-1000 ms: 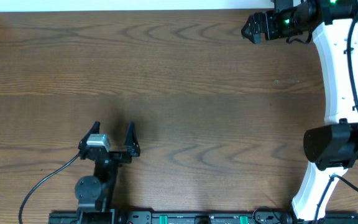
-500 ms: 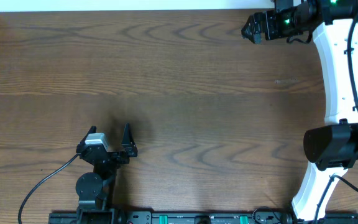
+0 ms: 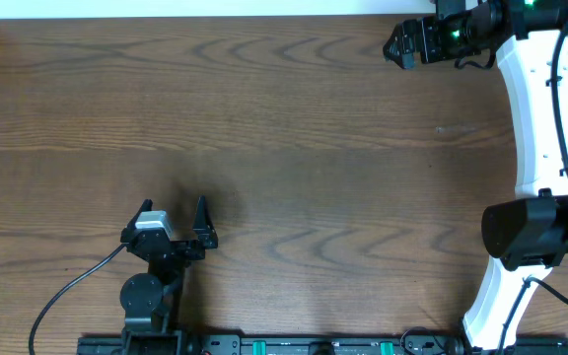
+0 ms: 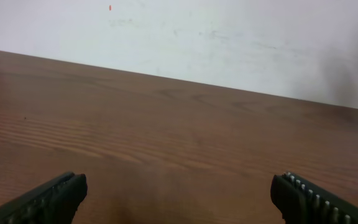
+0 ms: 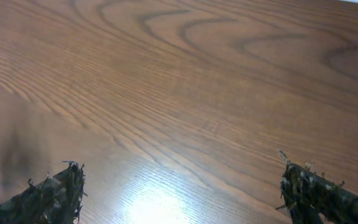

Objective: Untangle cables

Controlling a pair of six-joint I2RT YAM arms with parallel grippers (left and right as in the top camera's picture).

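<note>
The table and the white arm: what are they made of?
The table looks like wood or wood-look laminate: brown swirling grain, and a glare patch in the right wrist view suggests a smooth, semi-gloss finish. The white arm looks like smooth moulded plastic, evenly white with rounded edges; painted metal is possible.
</note>
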